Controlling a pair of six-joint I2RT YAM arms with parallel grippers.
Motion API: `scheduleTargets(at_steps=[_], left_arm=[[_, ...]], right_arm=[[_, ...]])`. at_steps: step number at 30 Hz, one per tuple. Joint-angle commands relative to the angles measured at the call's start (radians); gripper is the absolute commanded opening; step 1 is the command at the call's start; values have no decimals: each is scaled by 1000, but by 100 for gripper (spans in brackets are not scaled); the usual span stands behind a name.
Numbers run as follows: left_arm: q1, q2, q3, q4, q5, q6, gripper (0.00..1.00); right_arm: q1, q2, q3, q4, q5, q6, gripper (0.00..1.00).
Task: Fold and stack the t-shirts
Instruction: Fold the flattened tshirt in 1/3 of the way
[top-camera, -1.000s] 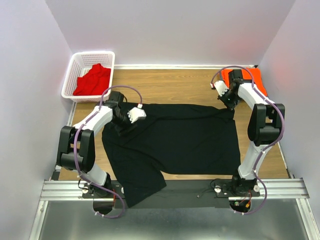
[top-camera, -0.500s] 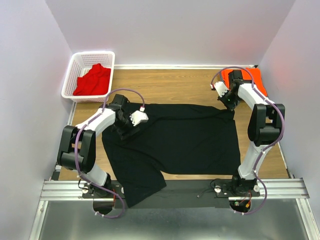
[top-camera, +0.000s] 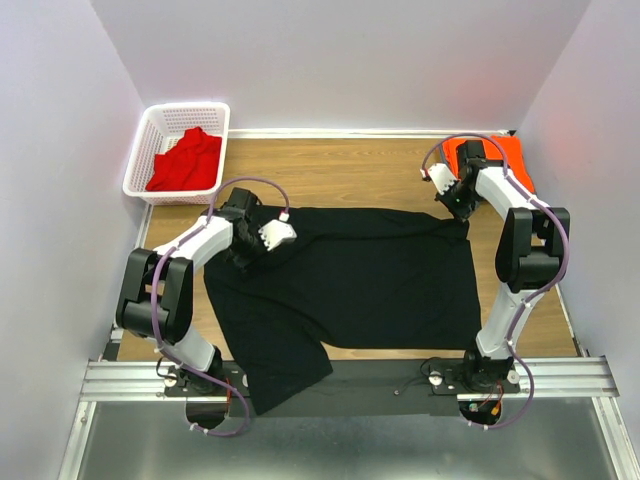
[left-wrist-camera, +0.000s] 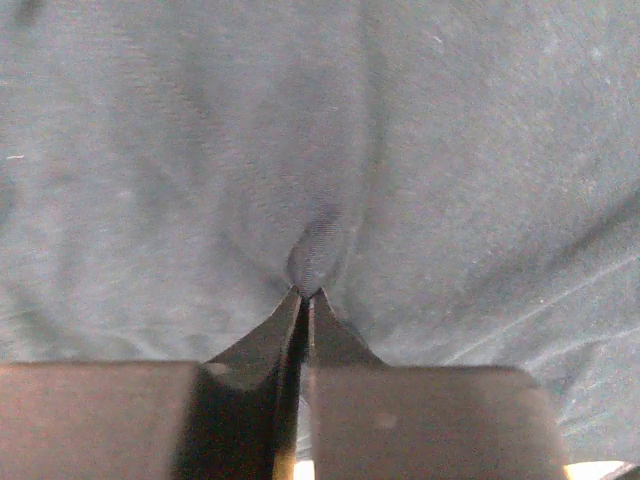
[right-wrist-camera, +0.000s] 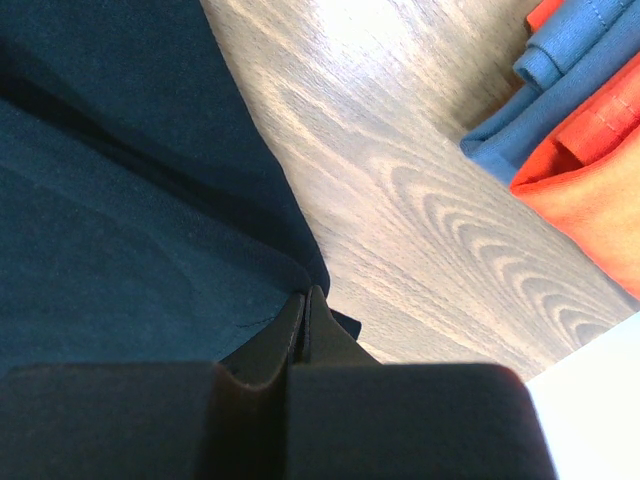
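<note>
Black cloth: the black t-shirt (top-camera: 360, 280) lies spread across the tabletop (top-camera: 340, 170). Its near-left part is draped over the front edge onto the rail (top-camera: 350, 378).

Left pincer (left-wrist-camera: 304, 294): closed to a narrow slit on a small pucker of cloth near the shirt's far-left shoulder. Only a thin tuck sits between the tips.

Right pincer (right-wrist-camera: 306, 296): closed on the shirt's far-right corner, right at the hem.

The orange t-shirt (top-camera: 508, 155) lies folded at the far-right corner of the tabletop, near the right pincer. The red t-shirt (top-camera: 185, 160) is heaped in the white basket (top-camera: 138, 150).

Risks, as judged:
- The left grip looks shallow. The tuck may slide out on lifting, dropping that side and skewing the fold.
- The pucker may hold the top layer only, so the layers could part when raised.
- The right hold is at the very edge, so a sideways pull could strip the hem free.
- The overhanging near-left part adds drag and could catch on the rail, so the fold line would come out crooked.
- A right-arm swing toward the far-right corner could nudge the orange t-shirt out of its fold.
</note>
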Motion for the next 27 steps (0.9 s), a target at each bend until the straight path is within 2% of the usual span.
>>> scheduleTargets(at_steps=[1,4,8,17,23,27], left_arm=[[0,-54,104,-46,-62,20,0],[16,-59,185,-101,-100,39,0],[45,-11,398,-130,-151,65,0],[105,213,789,-36,-239,89,0],[120,299,915,57,-303,82,0],[128,330,936,90,-303,80,0]], right_arm=[[-1,-31,16,-16,-3,-12,1],[-1,-28,47,-14,4,-12,1],[-1,-8,140,-12,14,-4,1],[-1,104,409,14,87,-18,1],[-1,204,548,29,99,-33,1],[-1,227,561,34,99,-41,1]])
